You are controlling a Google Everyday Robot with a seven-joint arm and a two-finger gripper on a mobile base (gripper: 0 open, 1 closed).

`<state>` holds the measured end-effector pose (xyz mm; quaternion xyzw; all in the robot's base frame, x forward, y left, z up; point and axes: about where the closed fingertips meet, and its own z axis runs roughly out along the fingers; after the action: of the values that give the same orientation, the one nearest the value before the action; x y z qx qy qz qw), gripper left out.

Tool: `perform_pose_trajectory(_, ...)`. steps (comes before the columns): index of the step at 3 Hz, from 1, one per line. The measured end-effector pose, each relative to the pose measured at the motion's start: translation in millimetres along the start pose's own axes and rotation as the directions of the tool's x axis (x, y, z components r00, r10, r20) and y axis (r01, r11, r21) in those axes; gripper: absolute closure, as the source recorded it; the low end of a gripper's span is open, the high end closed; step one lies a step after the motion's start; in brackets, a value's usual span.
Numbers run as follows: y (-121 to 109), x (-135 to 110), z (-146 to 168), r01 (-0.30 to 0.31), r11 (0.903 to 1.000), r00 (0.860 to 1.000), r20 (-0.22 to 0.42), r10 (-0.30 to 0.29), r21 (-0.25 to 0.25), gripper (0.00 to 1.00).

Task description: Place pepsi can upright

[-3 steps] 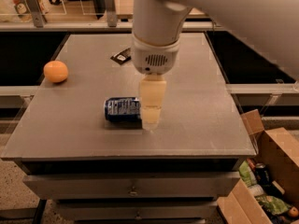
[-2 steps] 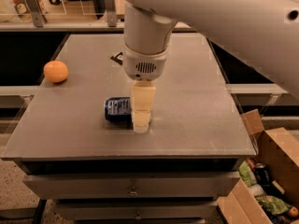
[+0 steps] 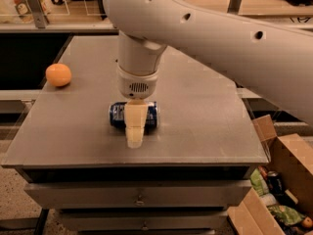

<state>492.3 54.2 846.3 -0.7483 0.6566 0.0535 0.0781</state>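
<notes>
The pepsi can (image 3: 117, 114) is dark blue and lies on its side on the grey table (image 3: 205, 116), near the front middle. My gripper (image 3: 134, 131) hangs from the white arm directly over and in front of the can, its cream fingers (image 3: 135, 124) pointing down and covering the can's middle. The can's ends show on both sides of the fingers.
An orange (image 3: 58, 75) sits at the table's left edge. An open cardboard box (image 3: 279, 190) with cans and rubbish stands on the floor at the lower right. Drawers run under the table front. Shelving stands behind the table.
My gripper has moved left, from the can's right end to over the can's middle. The can has not moved.
</notes>
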Motion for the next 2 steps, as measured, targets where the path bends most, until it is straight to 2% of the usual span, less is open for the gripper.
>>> perform_pose_trajectory(1, -4.5, -1.9, 22.3, 0.012, 0.9999, 1.0, -0.004, -0.012, -0.011, 0.16)
perform_pose_trajectory(2, -8.1, -4.7, 31.8, 0.033, 0.999, 0.999, 0.029, -0.032, -0.032, 0.4)
